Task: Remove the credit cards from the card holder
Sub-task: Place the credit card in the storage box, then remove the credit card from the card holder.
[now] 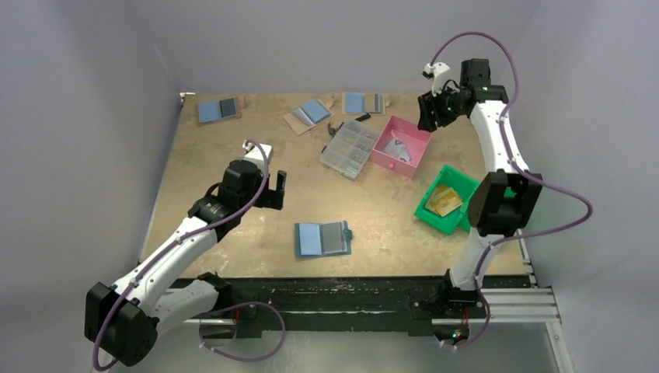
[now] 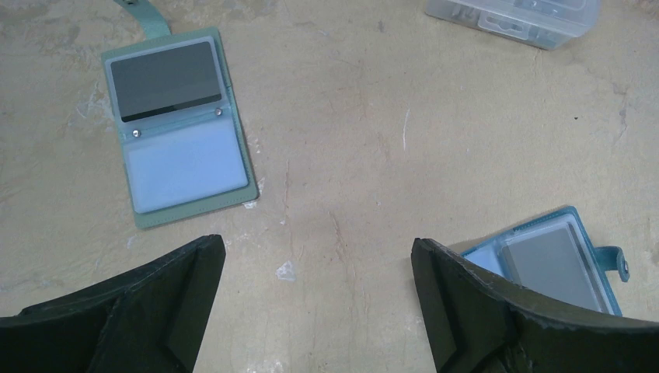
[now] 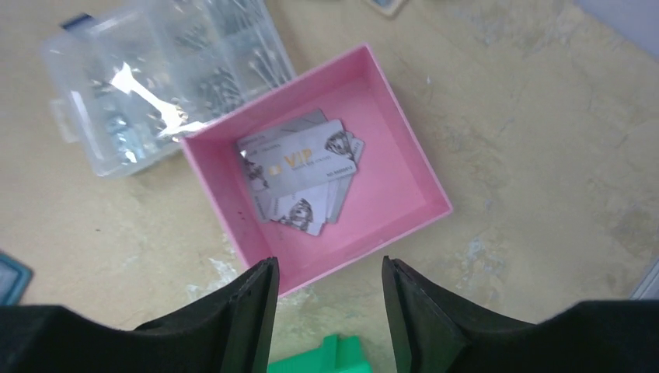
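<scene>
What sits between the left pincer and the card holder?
Only bare table separates the left pincer from the card holder, seen in the top view.

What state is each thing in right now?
card holder: open, lying flat.
pink box: upright, open-topped.
credit cards: piled in the pink box.
clear organizer: lid shut.
green bin: holds gold cards.
left gripper: jaws open, empty.
right gripper: jaws open, empty, above the pink box.
</scene>
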`<action>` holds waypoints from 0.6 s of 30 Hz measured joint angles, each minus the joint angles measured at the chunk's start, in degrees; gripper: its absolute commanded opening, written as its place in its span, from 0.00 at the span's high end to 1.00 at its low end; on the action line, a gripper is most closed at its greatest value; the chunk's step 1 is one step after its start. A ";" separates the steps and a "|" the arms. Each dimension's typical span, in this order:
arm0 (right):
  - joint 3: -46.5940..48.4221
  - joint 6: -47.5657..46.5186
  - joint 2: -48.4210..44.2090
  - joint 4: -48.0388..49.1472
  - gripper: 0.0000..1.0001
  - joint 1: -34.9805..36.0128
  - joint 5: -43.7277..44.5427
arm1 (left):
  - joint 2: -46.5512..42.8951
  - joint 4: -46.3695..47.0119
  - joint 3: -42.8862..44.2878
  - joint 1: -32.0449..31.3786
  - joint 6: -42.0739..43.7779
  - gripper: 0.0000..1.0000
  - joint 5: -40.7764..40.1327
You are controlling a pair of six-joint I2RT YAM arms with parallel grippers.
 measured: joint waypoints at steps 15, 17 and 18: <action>-33.18 -1.77 -31.36 9.55 0.02 0.04 -18.97 | -0.90 3.02 -0.76 0.76 -6.08 0.02 11.41; -37.11 -2.75 -35.28 11.43 0.01 0.04 -22.80 | -1.66 5.07 -2.12 0.74 -9.03 0.02 14.93; -37.99 -2.99 -36.20 11.72 0.01 0.04 -23.91 | -2.14 6.40 -3.08 0.74 -10.64 0.02 16.72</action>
